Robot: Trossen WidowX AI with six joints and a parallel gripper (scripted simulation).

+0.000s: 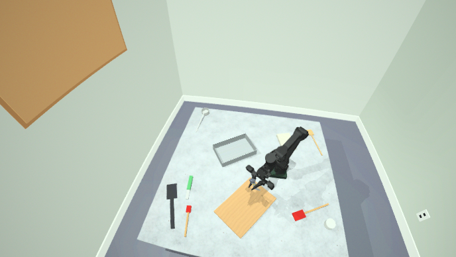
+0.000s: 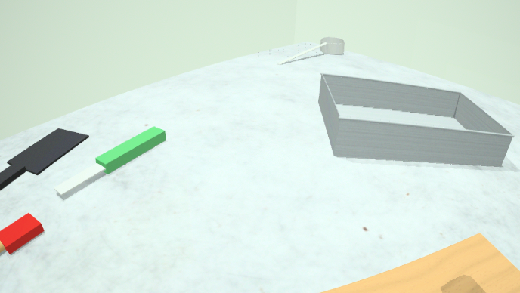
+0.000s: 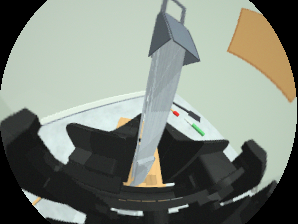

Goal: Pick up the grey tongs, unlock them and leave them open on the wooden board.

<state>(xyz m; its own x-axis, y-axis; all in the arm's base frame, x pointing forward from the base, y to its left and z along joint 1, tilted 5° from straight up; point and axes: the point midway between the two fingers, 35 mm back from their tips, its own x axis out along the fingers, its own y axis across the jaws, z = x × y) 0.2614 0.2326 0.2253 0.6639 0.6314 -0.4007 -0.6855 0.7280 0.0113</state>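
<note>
The grey tongs (image 1: pixel 252 181) (image 3: pixel 162 85) are in my gripper (image 1: pixel 250 188) (image 3: pixel 149 117), which is shut on them. In the wrist view their dark hinge end with its wire loop is at the top, and the arms run down between the black fingers with the tips lowest. The arms look close together; the lock's state cannot be told. The tongs are steep, above the back end of the wooden board (image 1: pixel 243 215) (image 2: pixel 446 264). The gripper's shadow falls on the board. The roasting tin (image 1: pixel 223 159) (image 2: pixel 416 141) has nothing resting across it.
Left of the board lie a green-handled tool (image 1: pixel 189 183) (image 2: pixel 130 149), a black spatula (image 1: pixel 171 208) (image 2: pixel 49 151) and a red-headed spatula (image 1: pixel 188 209) (image 2: pixel 20 230). To the right are another red spatula (image 1: pixel 299 215) and a white cup (image 1: pixel 330 224). A ladle (image 1: pixel 205 112) (image 2: pixel 332 46) is far back.
</note>
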